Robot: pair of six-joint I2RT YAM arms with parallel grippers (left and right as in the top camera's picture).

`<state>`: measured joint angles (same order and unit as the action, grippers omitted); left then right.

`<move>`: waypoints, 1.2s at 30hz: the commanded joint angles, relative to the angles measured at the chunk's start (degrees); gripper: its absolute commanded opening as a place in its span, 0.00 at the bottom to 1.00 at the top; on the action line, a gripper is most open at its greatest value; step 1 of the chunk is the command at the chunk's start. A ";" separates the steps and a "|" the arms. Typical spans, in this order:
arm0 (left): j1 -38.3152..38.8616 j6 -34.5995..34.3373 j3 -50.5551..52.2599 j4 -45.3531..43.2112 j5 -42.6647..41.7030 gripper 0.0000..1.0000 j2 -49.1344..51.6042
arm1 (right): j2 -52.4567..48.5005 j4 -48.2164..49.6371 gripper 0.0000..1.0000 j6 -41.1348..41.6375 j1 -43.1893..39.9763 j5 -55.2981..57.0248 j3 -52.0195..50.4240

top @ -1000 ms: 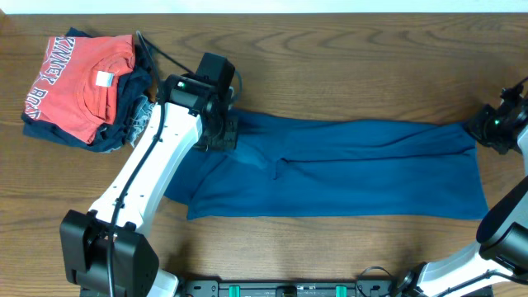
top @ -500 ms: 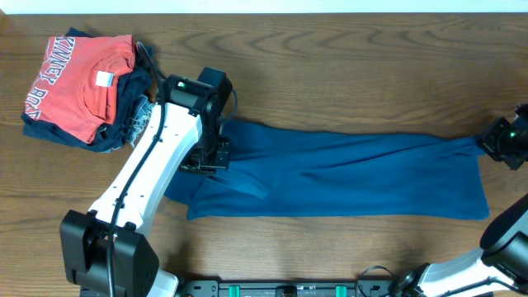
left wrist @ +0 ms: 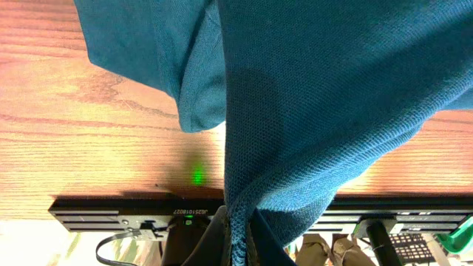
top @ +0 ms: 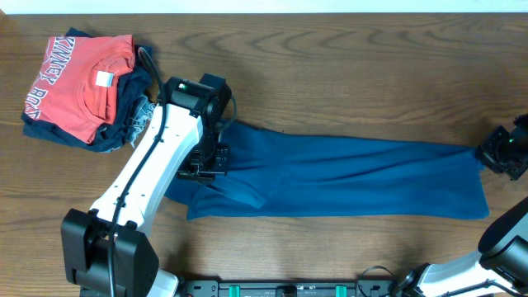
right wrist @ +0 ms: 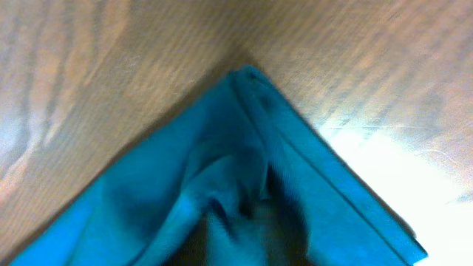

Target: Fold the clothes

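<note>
A long blue garment (top: 346, 177) lies stretched across the wooden table, folded lengthwise. My left gripper (top: 206, 161) is shut on its left upper edge; in the left wrist view the blue cloth (left wrist: 310, 96) hangs from the closed jaws (left wrist: 238, 240). My right gripper (top: 499, 153) is starting to open at the garment's right upper corner at the table's right edge. In the right wrist view the blue cloth (right wrist: 222, 185) bunches into the jaws, which are hidden under it.
A stack of folded clothes, with a red printed shirt (top: 78, 74) on top of dark garments (top: 128, 115), sits at the back left. Bare wooden table (top: 346, 74) lies behind the blue garment.
Both grippers have pulled the garment's upper edge toward the front, so the blue strip is narrower. The right gripper has moved a little further right and forward.
</note>
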<state>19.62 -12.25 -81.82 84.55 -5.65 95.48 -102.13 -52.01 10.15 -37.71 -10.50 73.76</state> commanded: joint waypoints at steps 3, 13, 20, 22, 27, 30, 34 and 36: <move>-0.24 -0.96 0.72 0.35 0.11 0.15 -0.02 | 0.98 0.59 0.67 1.20 -0.74 2.97 0.17; -0.24 -0.94 0.72 -0.46 0.13 0.33 -0.02 | 0.98 0.07 0.49 1.16 -0.39 -0.94 0.04; -0.24 -0.94 1.11 -5.55 0.13 0.36 -0.02 | 0.74 1.86 0.53 2.32 0.57 -0.31 -3.69; -0.24 -0.94 1.81 -7.43 0.13 0.36 -0.02 | 0.76 4.46 0.47 2.80 0.57 -0.28 -5.75; -0.24 -0.96 6.16 -11.89 0.13 0.35 -0.02 | 0.76 6.95 0.08 5.97 0.39 -0.33 -8.98; -0.24 -0.94 9.40 -14.47 0.13 0.34 -0.02 | 0.79 4.46 0.01 6.84 -0.39 2.73 -8.92; -0.24 -0.94 11.78 -15.52 0.13 0.34 -0.02 | 0.81 -3.04 0.01 10.67 -2.78 10.08 -7.58; -0.26 -0.94 12.31 -15.54 0.15 0.33 -0.02 | 1.05 -4.87 0.01 10.99 -4.52 10.34 -6.60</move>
<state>19.62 -13.30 -70.06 68.93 -5.80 95.48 -102.13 -56.01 18.06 -39.53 -5.02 65.21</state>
